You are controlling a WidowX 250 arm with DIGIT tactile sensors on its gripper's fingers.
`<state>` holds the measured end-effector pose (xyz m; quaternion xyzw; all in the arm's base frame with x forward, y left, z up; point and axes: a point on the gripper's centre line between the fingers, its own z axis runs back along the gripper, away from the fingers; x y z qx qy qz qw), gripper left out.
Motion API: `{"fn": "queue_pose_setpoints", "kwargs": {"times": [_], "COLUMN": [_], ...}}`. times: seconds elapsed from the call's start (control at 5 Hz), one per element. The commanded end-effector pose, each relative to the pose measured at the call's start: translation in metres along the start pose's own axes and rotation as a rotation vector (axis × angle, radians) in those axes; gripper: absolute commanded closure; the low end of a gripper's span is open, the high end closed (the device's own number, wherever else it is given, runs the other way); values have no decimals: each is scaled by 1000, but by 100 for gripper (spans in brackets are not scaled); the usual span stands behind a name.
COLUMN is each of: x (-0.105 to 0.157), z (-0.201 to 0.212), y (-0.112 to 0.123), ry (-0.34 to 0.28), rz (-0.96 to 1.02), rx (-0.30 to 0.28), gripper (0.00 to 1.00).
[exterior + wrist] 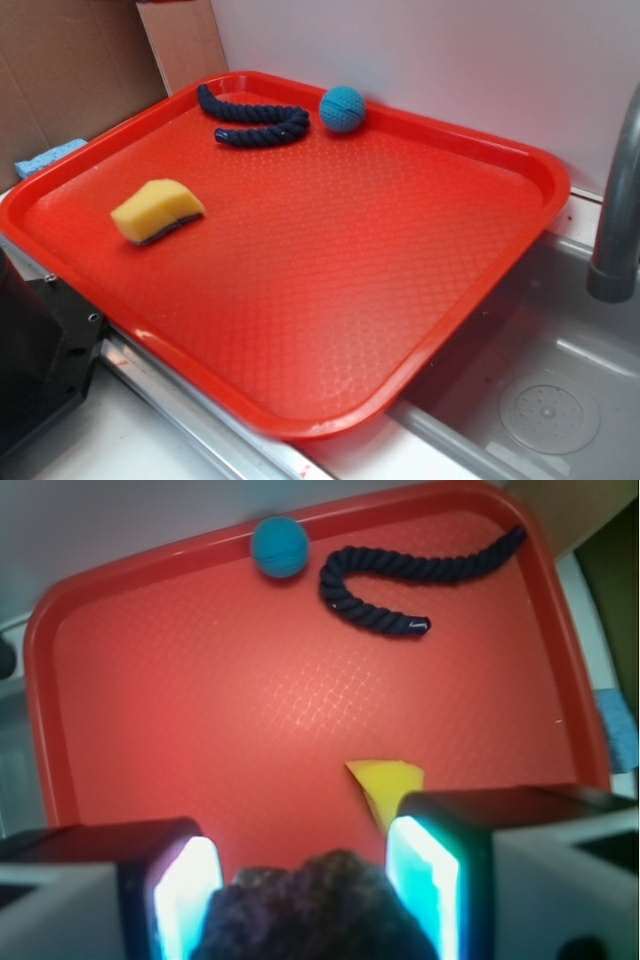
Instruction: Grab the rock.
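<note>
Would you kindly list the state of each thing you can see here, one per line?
rock: off the tray, between the gripper fingers
gripper: closed around the rock, raised above the tray
tray: flat, one corner over the sink
sponge: lying on the tray, free
ball: resting against the tray's back rim
rope: curled on the tray beside the ball
sink: looks dry

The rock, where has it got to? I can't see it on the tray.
The rock shows only in the wrist view, at the bottom middle, between the two fingers, above the tray near the sponge.
</note>
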<state>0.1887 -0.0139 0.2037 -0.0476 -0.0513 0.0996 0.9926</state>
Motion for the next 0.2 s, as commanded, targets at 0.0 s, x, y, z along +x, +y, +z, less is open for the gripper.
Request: {"fn": "queue_pose_setpoints", "kwargs": {"times": [0.0], "x": [8], "z": [19], "y": [21], "ry": [-55], "rz": [51], "rx": [95], "gripper": [100]}}
